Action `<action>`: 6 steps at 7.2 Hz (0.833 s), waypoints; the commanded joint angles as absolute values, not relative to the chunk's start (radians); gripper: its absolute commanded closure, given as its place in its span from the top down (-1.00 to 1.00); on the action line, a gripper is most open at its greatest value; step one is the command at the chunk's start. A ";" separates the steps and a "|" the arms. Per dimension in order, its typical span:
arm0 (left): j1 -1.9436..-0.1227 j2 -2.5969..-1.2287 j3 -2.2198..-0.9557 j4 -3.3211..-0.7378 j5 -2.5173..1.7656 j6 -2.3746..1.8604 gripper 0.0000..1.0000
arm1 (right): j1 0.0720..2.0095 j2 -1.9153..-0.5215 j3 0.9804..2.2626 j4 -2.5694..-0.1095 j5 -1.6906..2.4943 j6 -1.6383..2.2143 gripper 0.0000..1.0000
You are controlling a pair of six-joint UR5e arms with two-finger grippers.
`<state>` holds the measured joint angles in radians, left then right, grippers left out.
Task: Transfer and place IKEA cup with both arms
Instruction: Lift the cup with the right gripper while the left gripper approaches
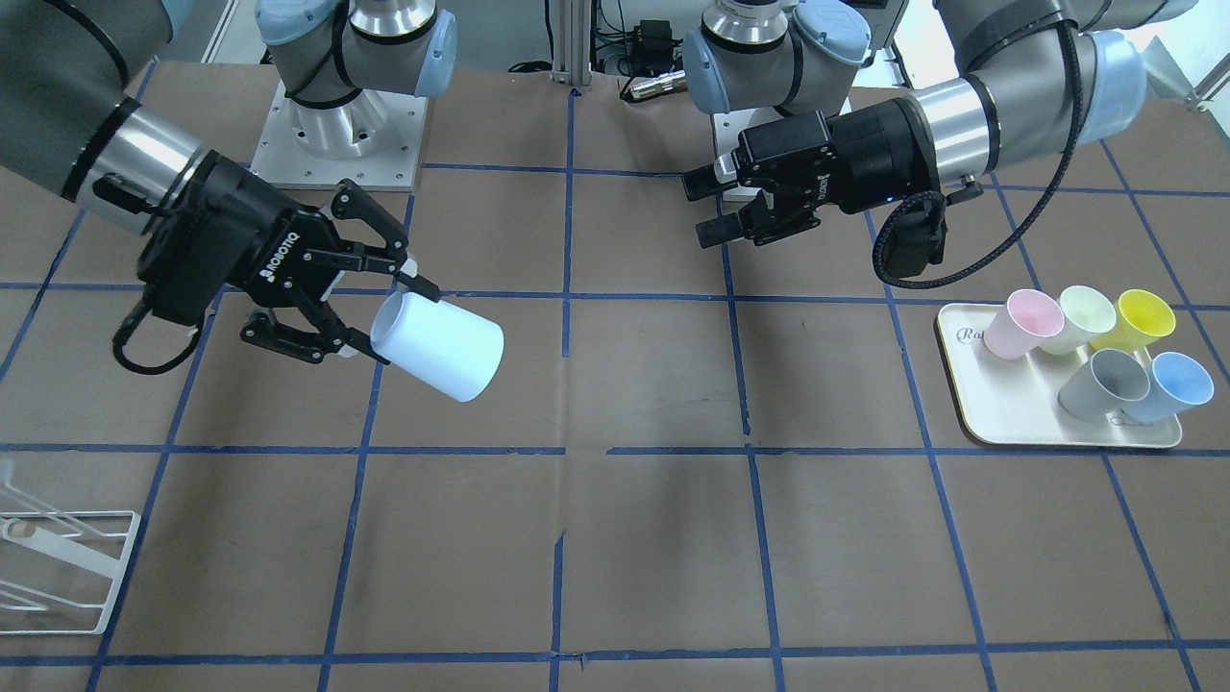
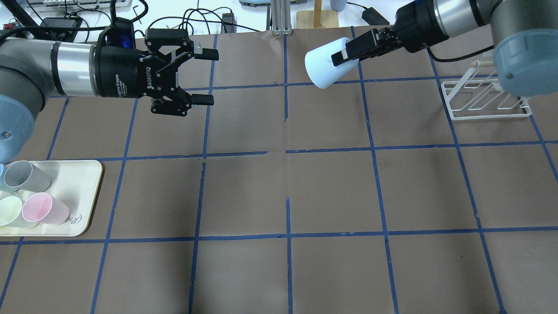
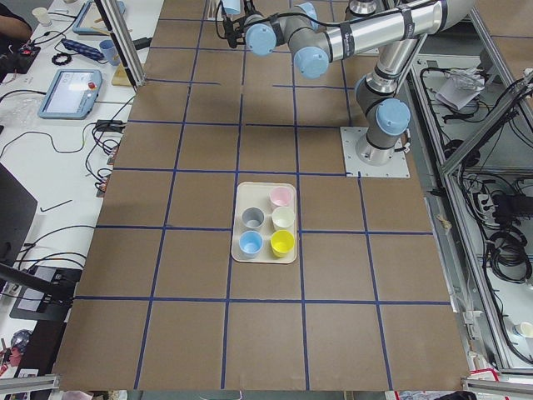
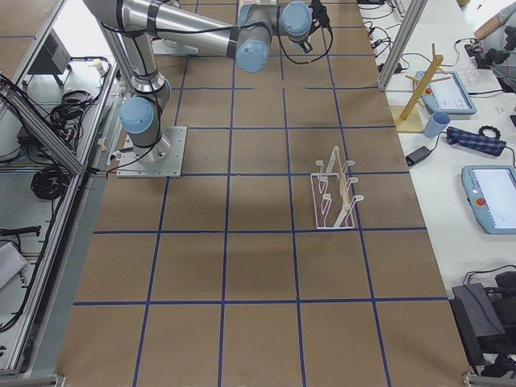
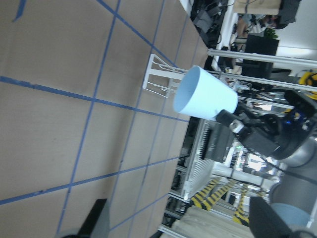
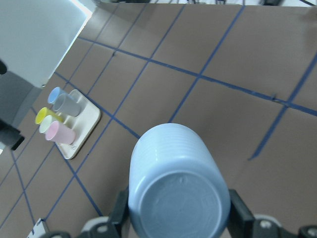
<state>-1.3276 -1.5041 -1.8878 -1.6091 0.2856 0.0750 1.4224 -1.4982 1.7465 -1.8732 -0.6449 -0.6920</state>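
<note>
- Overhead exterior view says most of it: the IKEA cup [image 2: 324, 65] is up in the air, off the table [image 2: 331, 192]. It's tipped on its side and pinched at its base end by the right gripper [image 2: 344, 56].
- Right wrist cam looks straight at the bottom of the cup, with a finger on each side of it, so that gripper is clamped on it, not just hovering nearby.
- Left gripper [image 2: 207, 77] has its jaws spread wide with nothing between them, and it sits well apart from the cup. The cup's open mouth points over toward it.
- Going by that, I'd say the transfer half is still to come. The cup is with the arm on the opposite side from the tray [image 2: 83, 192], and the left one isn't touching it.
- The tray has the other cups on it, including the lookalike blue cup [image 1: 1177, 384] next to the grey cup [image 1: 1105, 384]. Those aren't involved right now.
- What's left, as far as I can judge, is the handover to the left gripper, then the whole placing part. The cup isn't resting on anything yet.
- The white wire rack [image 2: 484, 104] sits on the right arm's side and seems like the obvious spot for it, but that's a guess. Nothing shows where it should go.
</note>
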 commanded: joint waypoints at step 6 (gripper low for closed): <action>-1.345 -1.555 -1.928 -1.535 0.064 0.058 1.00 | 1.477 -1.634 2.025 -2.022 -0.186 -0.805 -0.56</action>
<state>-1.3351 -1.5542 -1.9270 -1.5370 0.0740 0.0673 1.4718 -1.6363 2.0204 -2.0042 -0.2105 -0.8079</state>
